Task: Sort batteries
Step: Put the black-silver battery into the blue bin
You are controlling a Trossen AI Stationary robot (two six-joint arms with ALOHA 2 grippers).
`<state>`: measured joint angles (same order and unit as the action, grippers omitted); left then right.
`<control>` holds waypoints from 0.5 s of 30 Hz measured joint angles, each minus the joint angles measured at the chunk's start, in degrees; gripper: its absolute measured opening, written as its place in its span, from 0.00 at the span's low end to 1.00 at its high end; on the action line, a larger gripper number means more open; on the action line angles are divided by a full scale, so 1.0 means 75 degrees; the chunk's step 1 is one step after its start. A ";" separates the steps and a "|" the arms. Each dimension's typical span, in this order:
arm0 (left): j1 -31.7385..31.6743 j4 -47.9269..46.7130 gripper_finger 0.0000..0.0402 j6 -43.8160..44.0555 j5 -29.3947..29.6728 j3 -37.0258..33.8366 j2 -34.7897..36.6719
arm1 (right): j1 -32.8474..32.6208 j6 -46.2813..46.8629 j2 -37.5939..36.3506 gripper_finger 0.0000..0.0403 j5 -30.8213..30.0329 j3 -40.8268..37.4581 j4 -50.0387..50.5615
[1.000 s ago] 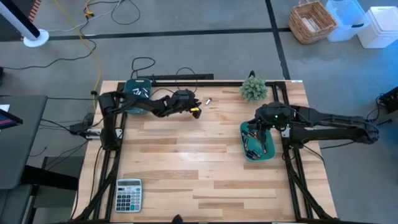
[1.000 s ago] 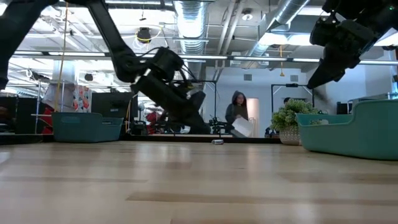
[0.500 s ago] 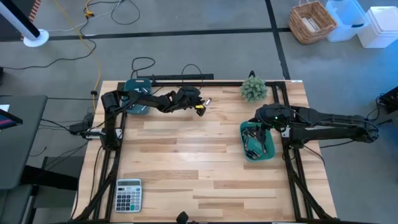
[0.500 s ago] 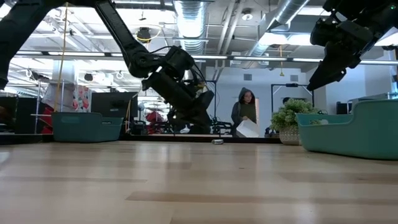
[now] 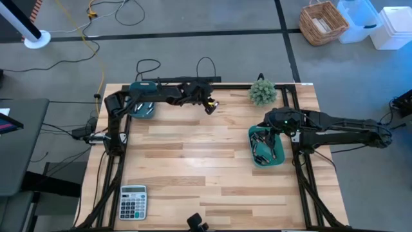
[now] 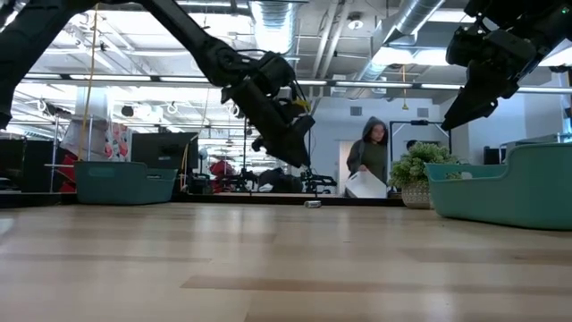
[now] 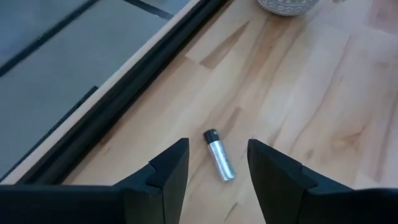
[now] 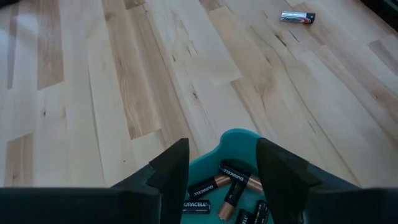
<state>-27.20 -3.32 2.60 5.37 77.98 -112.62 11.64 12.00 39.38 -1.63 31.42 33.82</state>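
Observation:
One silver battery with a dark end [image 7: 221,162] lies on its side on the wood near the table's far edge [image 5: 215,103]. My left gripper [image 7: 217,144] hovers open just above it, one finger on each side, touching nothing; the high view shows it at the far middle [image 5: 209,106]. My right gripper [image 8: 222,144] stands open above the right teal bin [image 5: 277,158], which holds several dark and copper batteries [image 8: 214,186]. The loose battery also shows in the low view [image 6: 312,204].
A second teal bin [image 5: 143,109] stands at the far left, partly under my left arm. A small potted plant [image 5: 262,92] is at the far right, a grey calculator [image 5: 133,201] at the near left. A black rail [image 7: 124,106] runs along the far edge. A person [image 6: 371,165] stands beyond the table.
My left gripper has risen and gone toward the table's far edge and right, ending over the loose battery. The battery has stayed where it was. My right arm has kept still. The person behind the table has walked to the right.

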 joint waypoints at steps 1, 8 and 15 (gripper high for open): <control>-0.0024 -0.0113 0.40 -0.0004 -0.0100 0.0080 0.0000 | 0.0000 -0.0001 0.0000 0.49 -0.0001 0.0000 0.0000; -0.0085 -0.0366 0.40 -0.0092 -0.0215 0.0342 0.0000 | 0.0000 -0.0020 0.0000 0.49 0.0000 0.0003 -0.0005; -0.0088 -0.1515 0.40 -0.0260 -0.0214 0.1608 -0.1008 | 0.0003 -0.0040 -0.0002 0.49 -0.0178 0.0003 -0.0028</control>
<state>-27.86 -14.68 0.65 3.76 90.04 -120.18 11.66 11.70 39.36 -2.97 31.44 33.61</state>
